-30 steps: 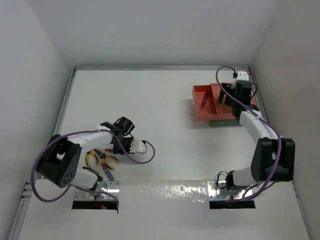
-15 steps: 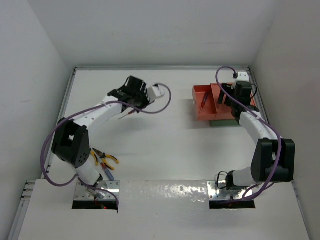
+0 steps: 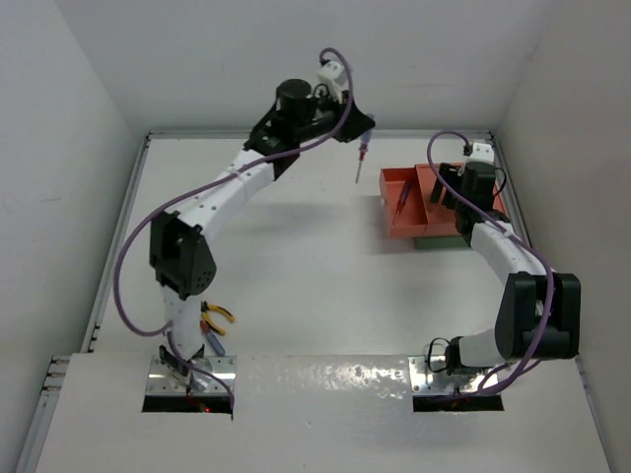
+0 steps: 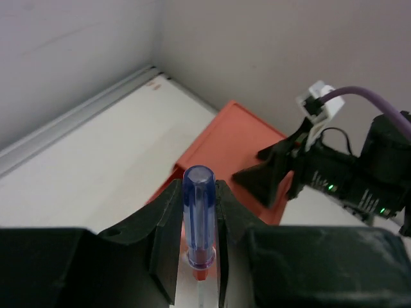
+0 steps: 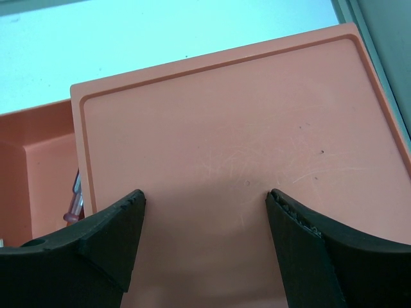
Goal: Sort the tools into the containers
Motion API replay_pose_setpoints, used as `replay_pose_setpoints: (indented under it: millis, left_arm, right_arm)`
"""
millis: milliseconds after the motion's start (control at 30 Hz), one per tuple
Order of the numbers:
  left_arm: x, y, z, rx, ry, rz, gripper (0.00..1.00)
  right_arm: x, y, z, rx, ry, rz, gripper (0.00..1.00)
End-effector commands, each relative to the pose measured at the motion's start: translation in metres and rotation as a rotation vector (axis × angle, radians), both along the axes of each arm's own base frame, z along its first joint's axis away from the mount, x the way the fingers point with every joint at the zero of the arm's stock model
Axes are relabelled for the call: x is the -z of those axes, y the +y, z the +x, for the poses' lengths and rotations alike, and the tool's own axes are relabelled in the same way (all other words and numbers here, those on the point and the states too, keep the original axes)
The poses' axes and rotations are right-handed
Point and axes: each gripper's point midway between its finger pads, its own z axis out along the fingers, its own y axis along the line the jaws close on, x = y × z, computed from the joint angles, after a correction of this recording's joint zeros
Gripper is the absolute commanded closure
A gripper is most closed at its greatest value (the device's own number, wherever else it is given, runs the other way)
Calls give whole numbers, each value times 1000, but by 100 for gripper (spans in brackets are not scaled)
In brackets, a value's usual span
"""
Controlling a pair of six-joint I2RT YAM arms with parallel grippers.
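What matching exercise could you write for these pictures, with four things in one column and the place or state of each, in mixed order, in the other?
Things:
1. blue-handled screwdriver
2. pliers
3. orange-red tray
4. right gripper

Places or states:
A. open, above the orange-red tray
B. lying on the table by the left arm's base
C. clamped in the left gripper
D. at the far right of the table

Pairs: 1-C, 2-B, 3-D, 4-A.

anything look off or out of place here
The orange tray sits stacked on the dark green tray. Only a green sliver shows at its near edge, so nothing could be dropped into the green one as it lies.
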Motion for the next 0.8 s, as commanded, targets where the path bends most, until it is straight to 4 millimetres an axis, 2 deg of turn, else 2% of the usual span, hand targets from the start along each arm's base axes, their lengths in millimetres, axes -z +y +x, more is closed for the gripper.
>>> replay_pose_setpoints:
  millis: [0,33,67,100,133,167,200,267,367,400,467,500,633,700,767]
  left_arm:
    - [-9,-72,-22,108,42,-112,100]
    - [-5,-87,-29,138,56,-123,100]
    - [12,-100,-24,146,112,-140,100]
    - [4,-108,-24,159,110,-169,100]
    - [9,-113,-22,162,122,-177,100]
    - [25,-121,-15,154,139,-170,100]
    - [28,-125,-13,146,132,-167,100]
    - [29,-128,-6,124,98,-162,100]
    - [44,-129,-1,101,91,-126,100]
    - [55,-128,1,90,107,-103,100]
    - [61,-126,2,76,107,-90,100]
    - [73,-126,2,74,121,-75,100]
    - [96,-133,-2,114,123,-50,100]
    - [107,-136,-2,128,124,-34,83]
    - [109,-136,-6,149,108,-11,73]
  right_arm:
    - [69,3,-42,50,236,75,24]
    - [68,2,-41,55,231,75,24]
    - [70,1,-43,68,232,71,24]
    - [70,0,-43,73,230,67,24]
    - [70,-1,-44,76,230,67,24]
    - [70,-2,-45,81,228,63,24]
    - [69,-2,-45,81,225,63,24]
    - [68,-2,-45,80,221,64,24]
    - [66,-1,-44,71,218,65,24]
    - [66,0,-44,69,219,64,24]
    - [67,0,-44,67,222,61,24]
    - [66,-1,-43,67,219,62,24]
    - [68,1,-44,58,230,60,24]
    - [70,-1,-46,57,240,51,24]
    - [69,-2,-46,59,243,40,24]
